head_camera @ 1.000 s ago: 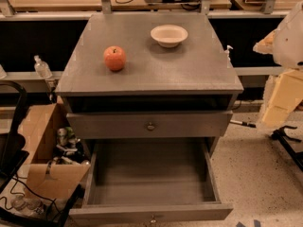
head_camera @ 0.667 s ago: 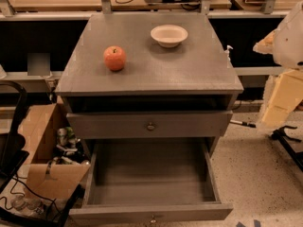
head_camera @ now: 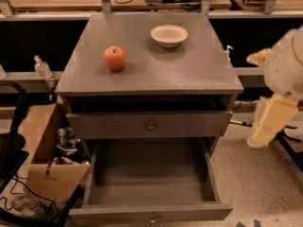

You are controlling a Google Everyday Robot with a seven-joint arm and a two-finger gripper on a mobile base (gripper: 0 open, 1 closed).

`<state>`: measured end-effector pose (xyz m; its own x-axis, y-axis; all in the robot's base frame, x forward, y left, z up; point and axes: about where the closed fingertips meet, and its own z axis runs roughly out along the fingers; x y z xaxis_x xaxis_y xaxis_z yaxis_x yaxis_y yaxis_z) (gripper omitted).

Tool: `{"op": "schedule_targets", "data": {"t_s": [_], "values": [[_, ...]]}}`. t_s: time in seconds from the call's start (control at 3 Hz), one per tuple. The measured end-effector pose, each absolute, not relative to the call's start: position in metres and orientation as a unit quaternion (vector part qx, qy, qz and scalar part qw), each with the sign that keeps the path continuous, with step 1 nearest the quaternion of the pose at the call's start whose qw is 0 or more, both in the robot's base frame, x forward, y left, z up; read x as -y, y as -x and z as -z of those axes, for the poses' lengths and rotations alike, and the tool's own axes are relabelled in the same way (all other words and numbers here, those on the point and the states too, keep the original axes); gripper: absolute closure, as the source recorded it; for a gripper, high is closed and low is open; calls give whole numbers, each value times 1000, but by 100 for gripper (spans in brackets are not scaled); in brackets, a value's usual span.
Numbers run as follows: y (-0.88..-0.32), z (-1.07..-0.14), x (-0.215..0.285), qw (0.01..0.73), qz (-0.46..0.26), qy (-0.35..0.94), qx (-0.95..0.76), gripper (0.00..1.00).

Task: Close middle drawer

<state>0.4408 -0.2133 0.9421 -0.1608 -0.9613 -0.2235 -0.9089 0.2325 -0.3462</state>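
The middle drawer [head_camera: 151, 176] is pulled far out at the bottom of the grey cabinet. Its deep box is bare, and its low front panel [head_camera: 151, 213] has a small round knob [head_camera: 152, 219] at the frame's bottom edge. Above it, the grey drawer with the taller front panel [head_camera: 150, 126] is shut. My gripper [head_camera: 267, 122] shows as a cream piece hanging from the white arm at the right edge. It is to the right of the cabinet, level with the upper drawer, and touches nothing.
A red apple [head_camera: 115, 58] and a white bowl [head_camera: 169, 35] sit on the cabinet top [head_camera: 189, 70]. An open cardboard box [head_camera: 47, 169] with clutter and a black chair [head_camera: 9, 141] stand left of the cabinet. A bench with cables runs behind it.
The cream gripper at the right has dropped a little lower and shifted slightly left. The drawers, the apple and the bowl have not moved.
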Motion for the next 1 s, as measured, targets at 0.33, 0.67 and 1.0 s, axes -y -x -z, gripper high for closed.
{"op": "schedule_targets", "data": {"t_s": [0.33,0.67,1.0], "values": [[-418,-889,228,206,83,637,-738,0],[-404,-824,243,216,79,638,-735,0],[-413,-779,250,243,88,621,-740,0]]}}
